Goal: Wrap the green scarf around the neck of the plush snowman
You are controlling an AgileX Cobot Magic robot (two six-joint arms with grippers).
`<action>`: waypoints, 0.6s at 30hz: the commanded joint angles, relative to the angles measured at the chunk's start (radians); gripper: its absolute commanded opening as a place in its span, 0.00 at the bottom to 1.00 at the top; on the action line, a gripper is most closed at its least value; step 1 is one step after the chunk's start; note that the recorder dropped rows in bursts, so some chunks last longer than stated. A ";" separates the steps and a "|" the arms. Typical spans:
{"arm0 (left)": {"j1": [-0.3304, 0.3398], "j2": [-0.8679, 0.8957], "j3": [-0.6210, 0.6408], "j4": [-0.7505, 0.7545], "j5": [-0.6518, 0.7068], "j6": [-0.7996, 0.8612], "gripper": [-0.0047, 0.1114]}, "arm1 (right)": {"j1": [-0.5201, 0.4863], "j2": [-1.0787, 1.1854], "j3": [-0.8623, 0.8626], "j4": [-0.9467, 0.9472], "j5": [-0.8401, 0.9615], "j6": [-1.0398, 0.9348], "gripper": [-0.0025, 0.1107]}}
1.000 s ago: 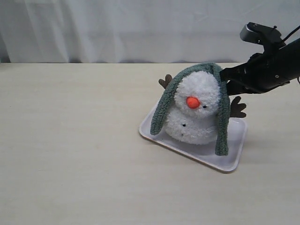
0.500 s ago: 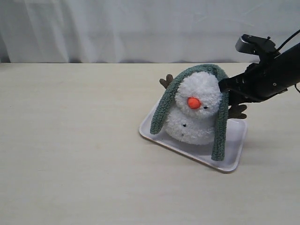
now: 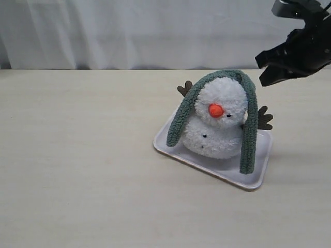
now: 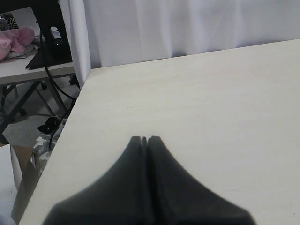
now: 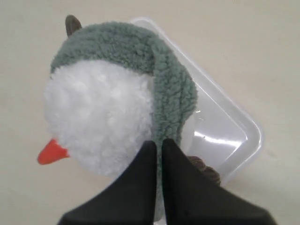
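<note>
Scarf (image 3: 250, 134) arches over snowman (image 3: 220, 103), half hiding ten o'clock twig arm (image 3: 183, 89); right gripper (image 5: 158, 143), two o'clock, cropped, together, empty; left gripper (image 4: 145, 139) together

Plush snowman (image 3: 220, 126): we count one
Green scarf (image 3: 182, 114): we count one
White tray (image 3: 217, 166): we count one
Twig arms (image 3: 264, 119): we count two
Grippers: we count two, the left gripper (image 4: 145, 139) and the right gripper (image 5: 158, 143)

A pale wood-grain table (image 3: 77, 155) carries one white rectangular tray (image 3: 227, 173), right of middle.
</note>
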 commanded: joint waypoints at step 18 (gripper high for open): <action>0.001 -0.002 0.002 -0.003 -0.013 0.000 0.04 | -0.003 0.155 -0.054 0.065 -0.133 -0.038 0.06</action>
